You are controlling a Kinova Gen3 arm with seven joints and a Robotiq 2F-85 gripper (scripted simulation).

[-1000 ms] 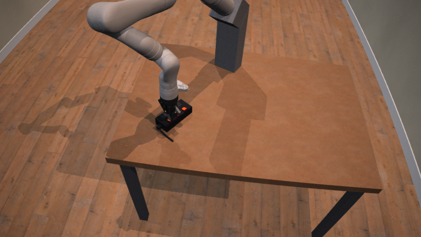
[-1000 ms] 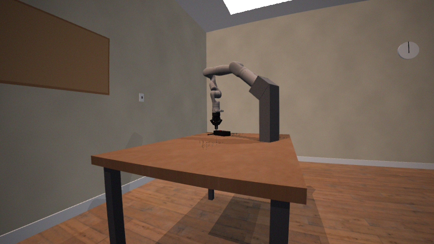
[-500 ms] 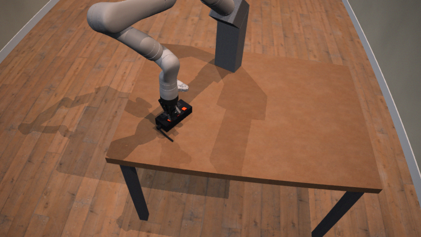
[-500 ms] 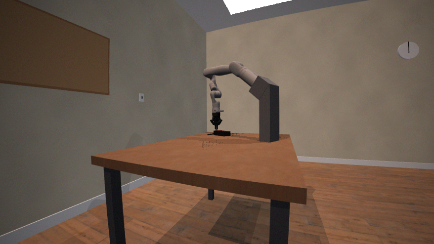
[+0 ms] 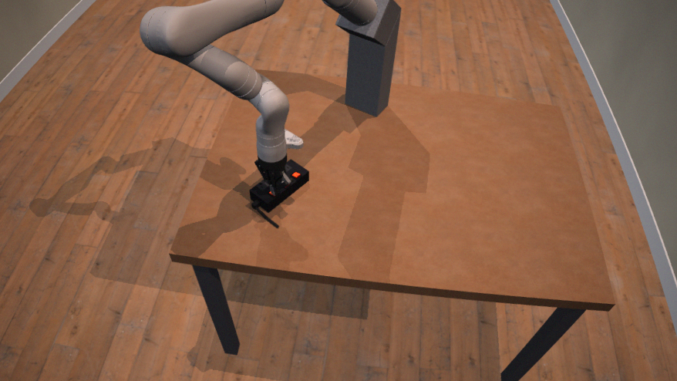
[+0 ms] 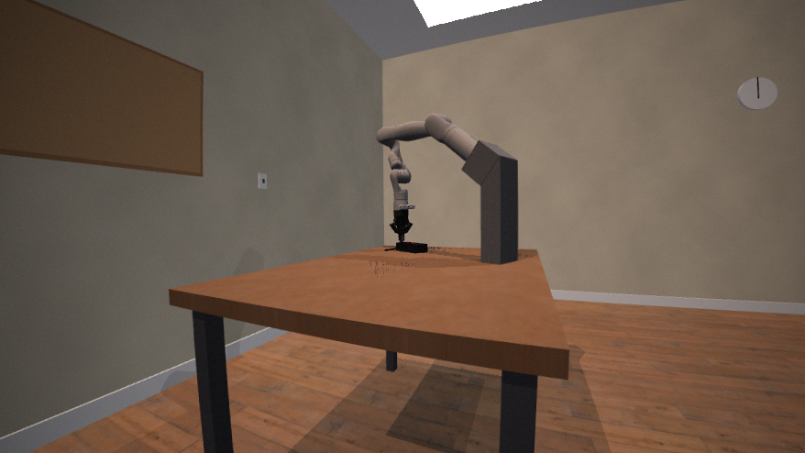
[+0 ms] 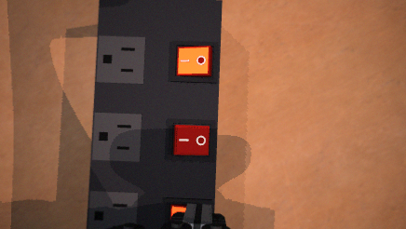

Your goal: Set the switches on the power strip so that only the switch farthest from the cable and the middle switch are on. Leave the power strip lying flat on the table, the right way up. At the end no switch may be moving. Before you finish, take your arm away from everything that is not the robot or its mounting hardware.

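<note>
A black power strip [image 5: 281, 190] lies flat on the table near its left edge, with its cable [image 5: 264, 215] at the near end. In the wrist view the strip [image 7: 155, 116] runs top to bottom. The top switch [image 7: 194, 60] is lit bright orange. The middle switch [image 7: 191, 140] is dark red. The bottom switch [image 7: 183, 210], nearest the cable, is lit orange and partly hidden by my fingers. My gripper [image 7: 196, 220] is shut, with nothing in it, and its tips stand right at this bottom switch; it also shows in the top view [image 5: 272, 190]. In the exterior view the strip [image 6: 411, 247] looks small.
The arm's dark pedestal [image 5: 370, 61] stands at the table's far edge. The table's left edge [image 5: 189, 203] is close to the strip.
</note>
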